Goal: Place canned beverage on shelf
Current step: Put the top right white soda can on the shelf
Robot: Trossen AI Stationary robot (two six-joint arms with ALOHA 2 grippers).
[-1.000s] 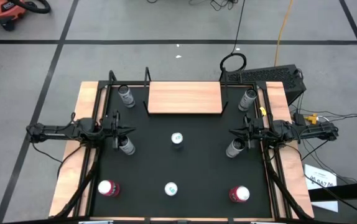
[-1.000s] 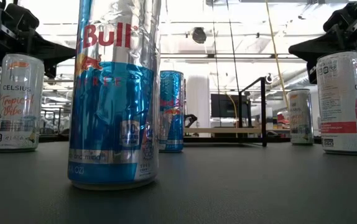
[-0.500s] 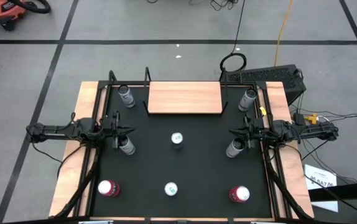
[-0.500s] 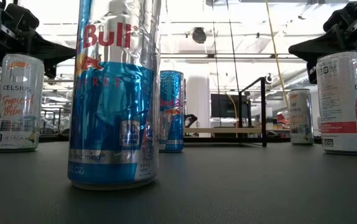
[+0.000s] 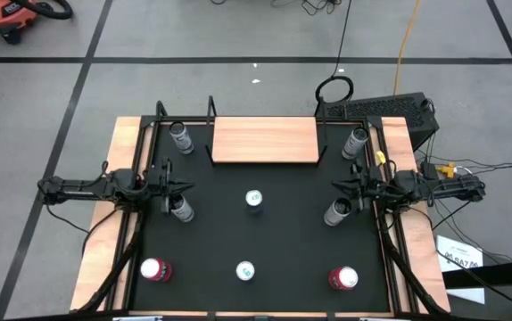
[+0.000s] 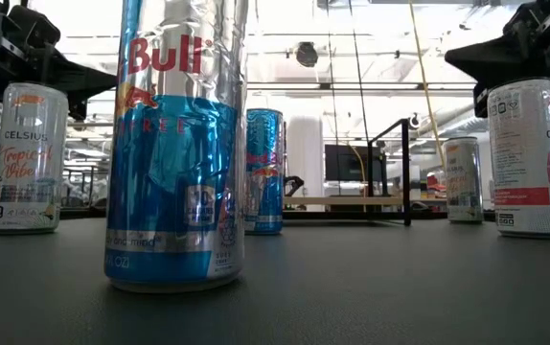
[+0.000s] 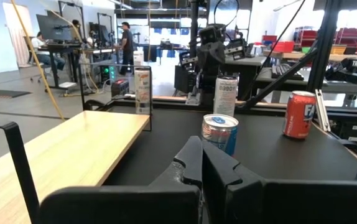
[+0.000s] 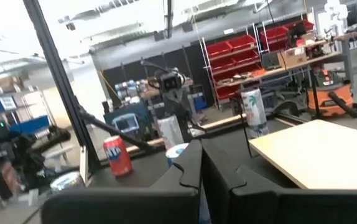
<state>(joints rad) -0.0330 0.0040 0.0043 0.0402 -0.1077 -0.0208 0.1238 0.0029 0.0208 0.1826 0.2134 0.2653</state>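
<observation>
The shelf (image 5: pixel 265 140), a light-wood board with black side brackets, stands at the far middle of the black mat. It also shows in the left wrist view (image 7: pixel 73 149) and the right wrist view (image 8: pixel 315 149). Several cans stand upright on the mat. A blue one (image 5: pixel 254 198) is at the centre, another (image 5: pixel 244 270) is near the front, and red ones (image 5: pixel 153 269) (image 5: pixel 343 279) are at the near corners. My left gripper (image 5: pixel 187 187) hangs shut and empty above a silver can (image 5: pixel 182 208) at the left. My right gripper (image 5: pixel 334 185) is shut and empty above a silver can (image 5: pixel 337 211) at the right.
Two more silver cans (image 5: pixel 182 138) (image 5: pixel 356 141) stand beside the shelf's two ends. In the low view a tall blue can (image 6: pixel 177 144) stands close to the camera. Light-wood strips edge the table (image 5: pixel 122 160). Bare mat lies between the centre can and the shelf.
My right gripper has gone a little toward the table's right edge and slightly up, still shut. No can has moved.
</observation>
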